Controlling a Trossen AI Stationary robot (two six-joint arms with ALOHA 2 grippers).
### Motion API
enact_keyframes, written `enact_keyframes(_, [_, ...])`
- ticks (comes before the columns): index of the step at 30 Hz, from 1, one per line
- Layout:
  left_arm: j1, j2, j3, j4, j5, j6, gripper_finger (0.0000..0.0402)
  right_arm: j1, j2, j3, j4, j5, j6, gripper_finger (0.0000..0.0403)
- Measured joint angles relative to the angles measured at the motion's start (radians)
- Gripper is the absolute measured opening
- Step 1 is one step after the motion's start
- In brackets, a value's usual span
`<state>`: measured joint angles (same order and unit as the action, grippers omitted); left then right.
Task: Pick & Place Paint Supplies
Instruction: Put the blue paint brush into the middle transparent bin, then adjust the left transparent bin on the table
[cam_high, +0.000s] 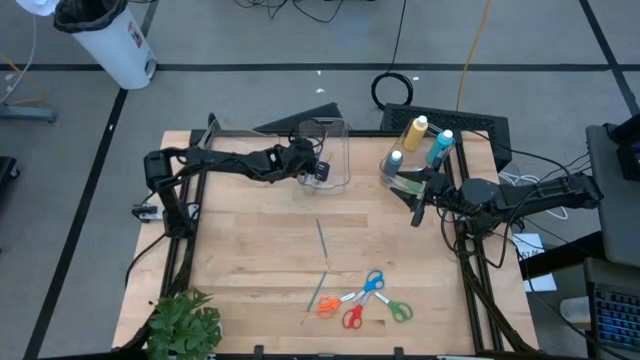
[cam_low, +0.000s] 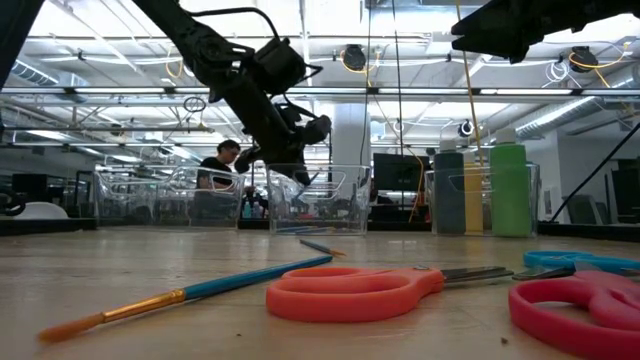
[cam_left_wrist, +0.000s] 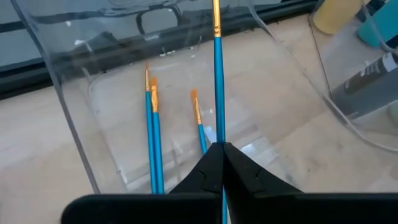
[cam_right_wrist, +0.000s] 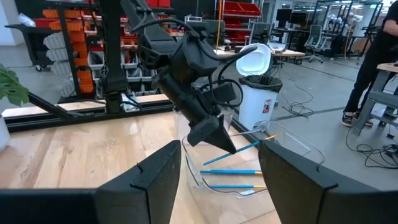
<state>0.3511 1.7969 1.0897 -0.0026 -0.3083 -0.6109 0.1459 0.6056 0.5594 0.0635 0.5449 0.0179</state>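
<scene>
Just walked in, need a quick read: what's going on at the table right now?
The left gripper is shut on a blue-handled brush, holding it over the clear bin at the back of the table; three brushes already lie inside. The right gripper waits open beside the bin of paint bottles. Left on the table: two brushes and the scissors near the front edge.

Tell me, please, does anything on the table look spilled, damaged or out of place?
Nothing stands out. The left gripper holds a blue brush over the clear bin; the scissors and loose brushes lie flat, unsorted.
</scene>
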Motion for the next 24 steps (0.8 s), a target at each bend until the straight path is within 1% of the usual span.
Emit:
enact_keyframes(3, [-0.004, 0.0, 0.0, 0.005, -0.011, 0.0, 0.0008, 0.0, 0.0, 0.0, 0.0, 0.0, -0.003, 0.021])
enact_keyframes(6, [-0.005, 0.0, 0.0, 0.017, -0.012, 0.01, 0.0034, 0.0, 0.0, 0.0, 0.0, 0.0, -0.003, 0.021])
enact_keyframes(12, [-0.005, -0.018, 0.0, 0.006, -0.012, 0.038, 0.0124, 0.0, 0.0, 0.0, 0.0, 0.0, 0.0, 0.021])
enact_keyframes(16, [-0.003, -0.091, 0.0, -0.032, -0.007, 0.109, 0.0179, 0.0, 0.0, 0.0, -0.001, 0.0, -0.002, 0.021])
enact_keyframes(18, [-0.003, -0.151, 0.0, -0.084, -0.019, 0.135, 0.0197, 0.0, 0.0, 0.0, -0.005, 0.0, -0.003, 0.021])
enact_keyframes(20, [-0.002, -0.215, 0.0, -0.159, -0.057, 0.132, 0.0207, 0.0, 0.0, 0.0, -0.011, 0.0, -0.003, 0.021])
enact_keyframes(24, [-0.001, -0.333, 0.0, -0.396, -0.136, 0.058, 0.0211, 0.0, 0.0, 0.0, -0.021, 0.0, 0.009, 0.021])
